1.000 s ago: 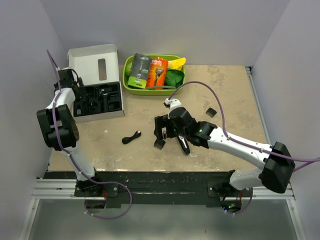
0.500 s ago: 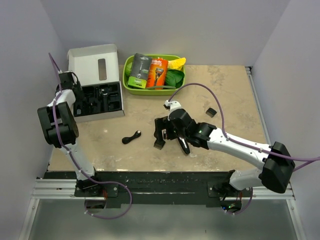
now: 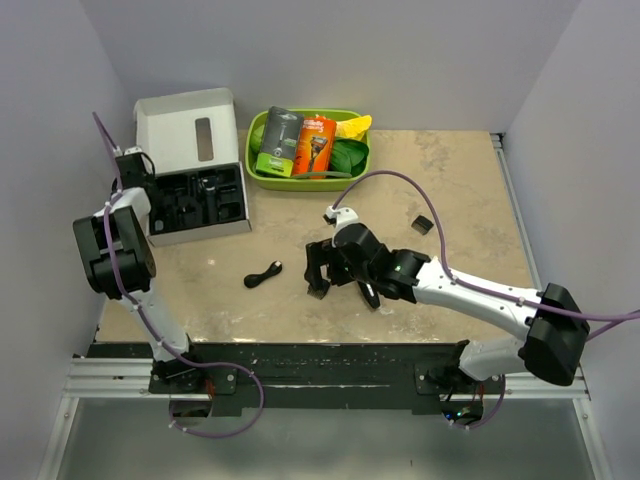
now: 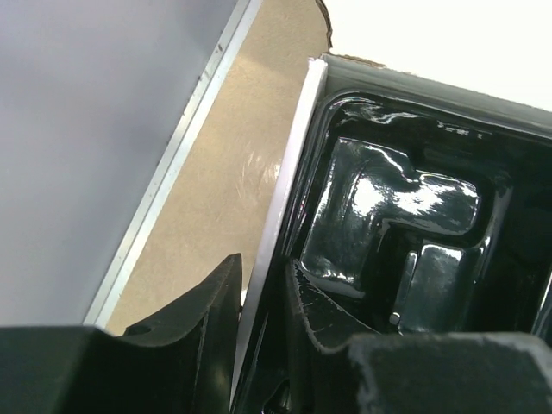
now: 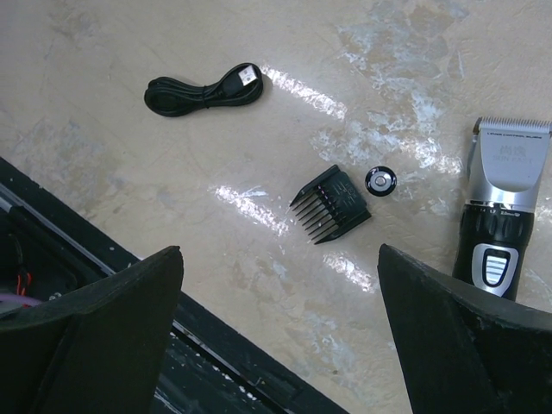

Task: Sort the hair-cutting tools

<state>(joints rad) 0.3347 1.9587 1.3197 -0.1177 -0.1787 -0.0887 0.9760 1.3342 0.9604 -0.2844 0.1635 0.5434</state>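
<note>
One black clipper [image 5: 498, 216] shows silver head and, seemingly, grey button.

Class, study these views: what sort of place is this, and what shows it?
Probably a robotics test cell, not a barber's: a left arm and right arm bolted at the edge of a table, plain walls closing it in, and a hair clipper and guide comb laid out on it.

Overhead on whole table [image 3: 450, 190], left wrist close on case [image 4: 405, 224], right above clipper [image 5: 500, 198]
</note>
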